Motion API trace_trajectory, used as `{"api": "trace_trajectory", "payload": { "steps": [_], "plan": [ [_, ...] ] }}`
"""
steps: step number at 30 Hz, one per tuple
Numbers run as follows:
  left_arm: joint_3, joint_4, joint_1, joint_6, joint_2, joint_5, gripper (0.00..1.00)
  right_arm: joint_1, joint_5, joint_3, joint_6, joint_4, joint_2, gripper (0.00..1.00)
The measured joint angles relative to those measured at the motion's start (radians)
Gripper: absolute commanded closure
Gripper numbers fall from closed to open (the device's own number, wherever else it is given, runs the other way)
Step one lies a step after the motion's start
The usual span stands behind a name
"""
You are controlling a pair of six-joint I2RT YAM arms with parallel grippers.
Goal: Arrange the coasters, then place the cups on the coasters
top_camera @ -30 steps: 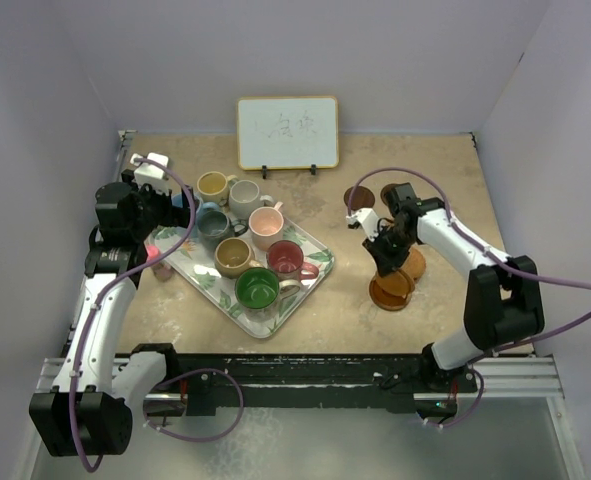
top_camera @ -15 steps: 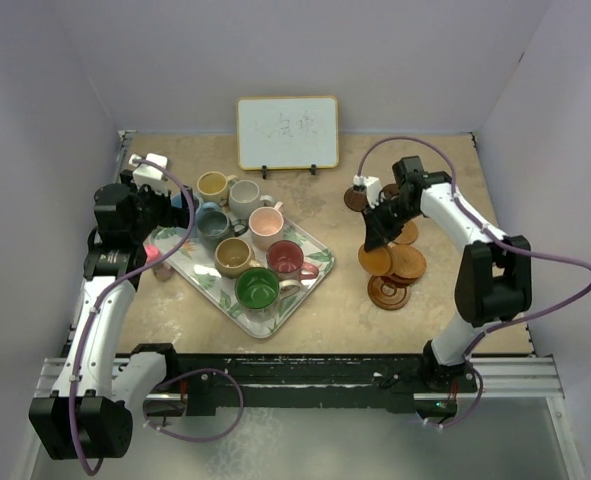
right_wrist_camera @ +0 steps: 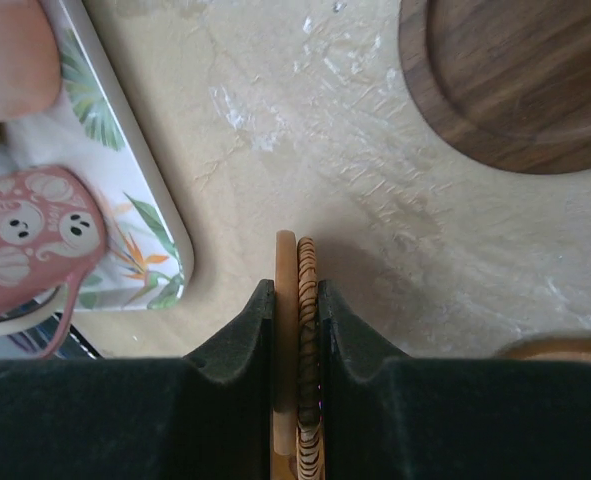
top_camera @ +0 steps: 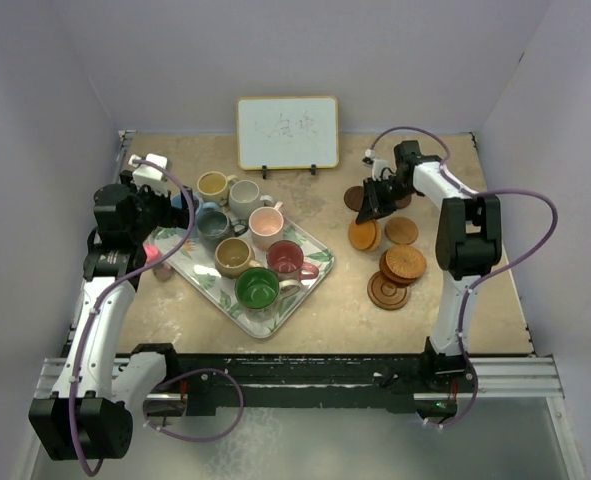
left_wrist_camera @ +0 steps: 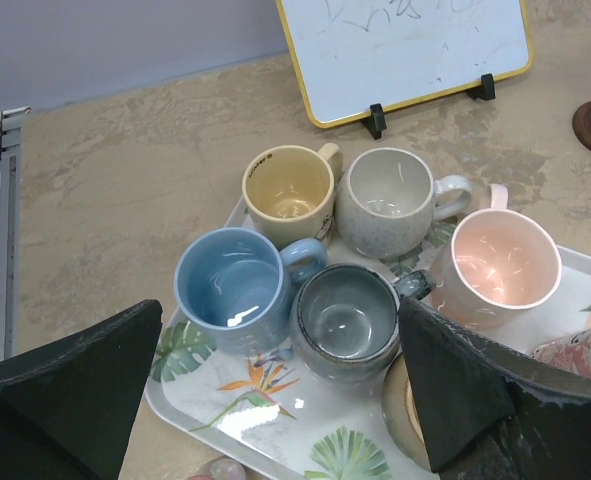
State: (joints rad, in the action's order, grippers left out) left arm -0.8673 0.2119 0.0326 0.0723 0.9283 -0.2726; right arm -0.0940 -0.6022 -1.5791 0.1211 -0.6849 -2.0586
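Two pincers, two different states. Your left gripper (left_wrist_camera: 280,315) stands wide apart and holds nothing. It hangs above the leaf-patterned tray (left_wrist_camera: 225,425), with the light blue cup (left_wrist_camera: 230,290) and the dark grey-blue cup (left_wrist_camera: 347,322) directly between its fingers. Your right gripper (right_wrist_camera: 297,290) is nearly together, clamped on a smooth orange coaster (right_wrist_camera: 286,262) and a woven-edged one held on edge over the table (right_wrist_camera: 305,150). A dark brown coaster (right_wrist_camera: 515,80) lies flat ahead of it to the right, and the tray's corner is to its left.

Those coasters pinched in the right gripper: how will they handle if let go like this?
Likely stiff: the coasters look straight, clamped edge-on in the right gripper. Released on edge, round discs would probably roll or topple flat.
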Motion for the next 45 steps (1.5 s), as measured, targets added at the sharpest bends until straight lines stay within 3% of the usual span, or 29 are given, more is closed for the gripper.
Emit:
{"api": "trace_trajectory", "payload": {
  "steps": [4, 14, 26, 35, 45],
  "plan": [
    [0.0, 0.007, 0.0, 0.0, 0.0, 0.0, 0.02, 0.026, -0.049, -0.042, -0.039, -0.009, -0.053, 0.97],
    [0.0, 0.012, 0.002, 0.0, 0.005, 0.0, 0.02, 0.07, -0.101, -0.029, -0.043, -0.02, -0.063, 0.77],
    [0.0, 0.013, 0.006, 0.0, 0.005, 0.0, 0.02, 0.122, -0.124, 0.014, -0.008, -0.05, -0.063, 0.64],
    [0.0, 0.013, 0.006, 0.0, 0.005, 0.0, 0.02, 0.141, -0.124, 0.031, 0.011, -0.068, -0.063, 0.67],
    [0.0, 0.013, 0.006, 0.0, 0.005, 0.0, 0.02, 0.197, -0.126, 0.053, 0.068, -0.116, -0.037, 0.94]
  ]
}}
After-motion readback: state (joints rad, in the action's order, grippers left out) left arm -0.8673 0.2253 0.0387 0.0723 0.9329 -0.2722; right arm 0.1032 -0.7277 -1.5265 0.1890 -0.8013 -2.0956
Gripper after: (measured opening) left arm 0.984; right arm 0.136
